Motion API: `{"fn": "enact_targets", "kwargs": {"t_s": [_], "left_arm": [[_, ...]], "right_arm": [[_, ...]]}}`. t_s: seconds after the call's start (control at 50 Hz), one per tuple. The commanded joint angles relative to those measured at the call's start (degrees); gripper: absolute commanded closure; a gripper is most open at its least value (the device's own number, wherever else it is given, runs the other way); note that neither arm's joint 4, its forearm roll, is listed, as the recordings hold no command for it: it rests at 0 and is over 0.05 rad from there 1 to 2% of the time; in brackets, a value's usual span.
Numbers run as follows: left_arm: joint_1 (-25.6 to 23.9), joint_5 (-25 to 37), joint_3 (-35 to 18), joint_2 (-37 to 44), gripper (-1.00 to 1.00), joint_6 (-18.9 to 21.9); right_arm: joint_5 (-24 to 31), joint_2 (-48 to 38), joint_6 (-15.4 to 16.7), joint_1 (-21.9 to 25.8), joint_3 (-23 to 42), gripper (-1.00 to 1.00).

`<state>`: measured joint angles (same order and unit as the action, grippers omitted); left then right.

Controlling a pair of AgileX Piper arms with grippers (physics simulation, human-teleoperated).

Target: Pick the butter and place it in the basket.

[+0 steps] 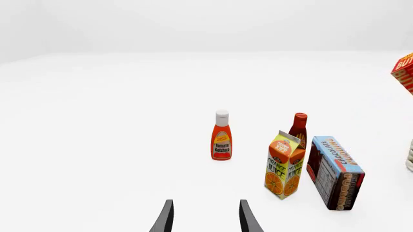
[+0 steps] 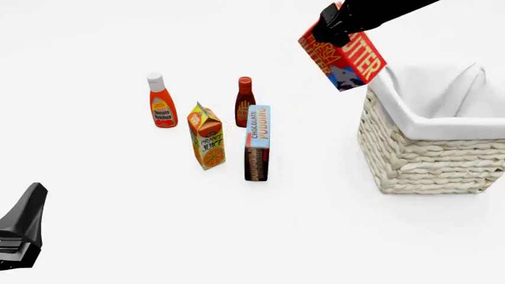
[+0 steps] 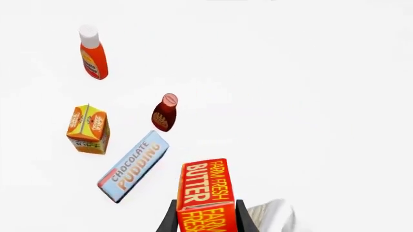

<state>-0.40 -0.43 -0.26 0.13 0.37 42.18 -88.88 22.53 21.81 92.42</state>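
- Front view shows your right arm reaching in from the top right, its gripper (image 2: 335,25) raised well above the table (image 2: 118,225) and clamped on the butter (image 2: 344,59).
- Your right wrist view confirms the grip: the 2 dark fingers (image 3: 243,217) press on either side of the box (image 3: 205,193), holding it by one end.
- The butter hangs in the air just to the left of the basket (image 2: 426,160), near its left rim and above it, not over the white liner.
- The box is tilted, its long axis running diagonally from the gripper at upper left down to the right, with the "BUTTER" lettering facing the camera.
- Your left gripper (image 1: 205,220) sits low at the front-left of the table, well apart from everything; its 2 fingers are spread with nothing between them.
- Count on the table: 1 ketchup bottle (image 2: 162,102), 1 dark red sauce bottle (image 2: 245,97), 1 orange juice carton (image 2: 207,137), 1 chocolate pudding box (image 2: 257,142), 1 basket.
- All 4 groceries stand upright in a loose cluster left of the basket.
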Motion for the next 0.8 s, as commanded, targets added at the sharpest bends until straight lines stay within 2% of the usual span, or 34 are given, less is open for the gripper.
{"fn": "enact_targets", "kwargs": {"t_s": [0.02, 0.46, 0.8], "left_arm": [[0.0, 0.0, 0.0, 0.0, -1.0, 0.0], [0.0, 0.0, 0.0, 0.0, -1.0, 0.0], [0.0, 0.0, 0.0, 0.0, -1.0, 0.0]], "right_arm": [[-0.9, 1.9, -2.3, -1.4, 0.4, 1.0], [-2.6, 3.6, -4.1, -4.5, -0.5, 1.0], [-3.8, 5.0, -7.3, -6.9, -1.1, 1.0]]}}
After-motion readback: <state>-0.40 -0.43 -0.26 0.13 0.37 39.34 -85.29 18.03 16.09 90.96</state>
